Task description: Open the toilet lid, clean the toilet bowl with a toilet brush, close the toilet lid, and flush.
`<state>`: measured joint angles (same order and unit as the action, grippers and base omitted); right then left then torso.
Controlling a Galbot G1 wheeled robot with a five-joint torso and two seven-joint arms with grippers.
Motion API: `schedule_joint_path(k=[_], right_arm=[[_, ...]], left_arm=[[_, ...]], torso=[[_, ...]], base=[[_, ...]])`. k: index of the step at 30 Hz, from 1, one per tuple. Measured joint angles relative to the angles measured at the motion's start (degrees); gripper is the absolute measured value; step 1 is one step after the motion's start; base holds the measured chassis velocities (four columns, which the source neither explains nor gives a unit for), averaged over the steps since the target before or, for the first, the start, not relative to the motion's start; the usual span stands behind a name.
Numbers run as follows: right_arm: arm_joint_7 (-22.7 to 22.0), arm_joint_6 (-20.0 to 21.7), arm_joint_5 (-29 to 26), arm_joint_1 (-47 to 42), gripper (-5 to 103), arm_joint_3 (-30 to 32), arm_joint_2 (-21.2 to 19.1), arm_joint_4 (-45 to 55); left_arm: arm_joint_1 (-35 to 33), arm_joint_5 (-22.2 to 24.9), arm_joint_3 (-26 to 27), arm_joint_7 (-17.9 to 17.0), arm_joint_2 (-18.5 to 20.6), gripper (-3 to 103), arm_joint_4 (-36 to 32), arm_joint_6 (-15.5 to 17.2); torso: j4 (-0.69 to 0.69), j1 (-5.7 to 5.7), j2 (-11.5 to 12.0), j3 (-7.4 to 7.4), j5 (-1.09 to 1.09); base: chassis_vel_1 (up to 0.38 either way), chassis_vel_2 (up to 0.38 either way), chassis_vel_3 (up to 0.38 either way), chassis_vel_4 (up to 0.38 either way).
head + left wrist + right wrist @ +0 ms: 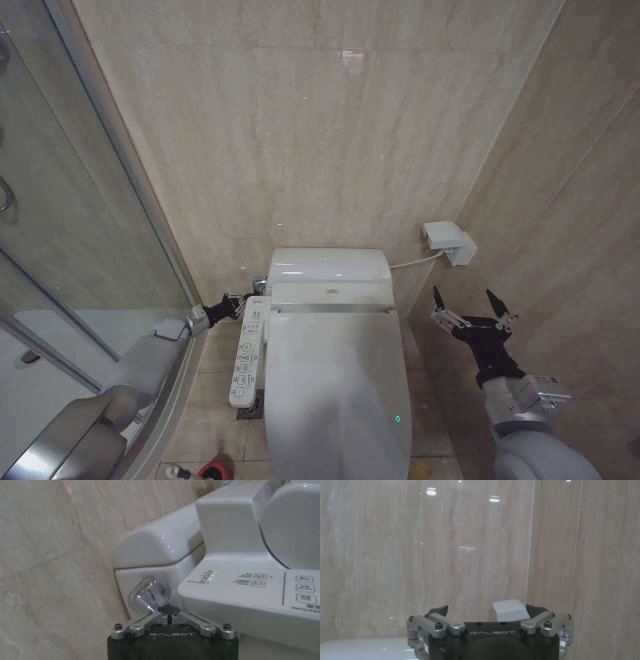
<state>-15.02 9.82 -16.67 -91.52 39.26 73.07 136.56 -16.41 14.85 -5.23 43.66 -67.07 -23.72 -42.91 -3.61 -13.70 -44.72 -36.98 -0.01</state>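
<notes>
Toilet lid down flat on the toilet. Left gripper pinched tight, tip at the shiny flush lever beside the lid. Could slip off the smooth lever. Right gripper spread wide, far side of the lid.

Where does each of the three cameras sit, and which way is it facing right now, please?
Head view: high on the robot, looking down at the closed toilet lid; both arms show, right gripper open beside the toilet.
Left wrist view: behind the shut left gripper, facing the chrome flush lever on the tank.
Right wrist view: behind its gripper, facing the tiled wall and wall socket box.
Shared: head and left wrist views both show the side control panel.
</notes>
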Motion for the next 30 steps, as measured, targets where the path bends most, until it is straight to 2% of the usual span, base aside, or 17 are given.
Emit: schedule_joint_path(k=[30], right_arm=[[0.0, 0.0, 0.0, 0.0, 100, 0.0, 0.0, 0.0]], left_arm=[[0.0, -0.5, 0.4, 0.1, 0.1, 0, -0.1, 0.0]], torso=[[0.00, 0.01, 0.0, 0.01, 0.01]], base=[[0.000, 0.000, 0.000, 0.000]])
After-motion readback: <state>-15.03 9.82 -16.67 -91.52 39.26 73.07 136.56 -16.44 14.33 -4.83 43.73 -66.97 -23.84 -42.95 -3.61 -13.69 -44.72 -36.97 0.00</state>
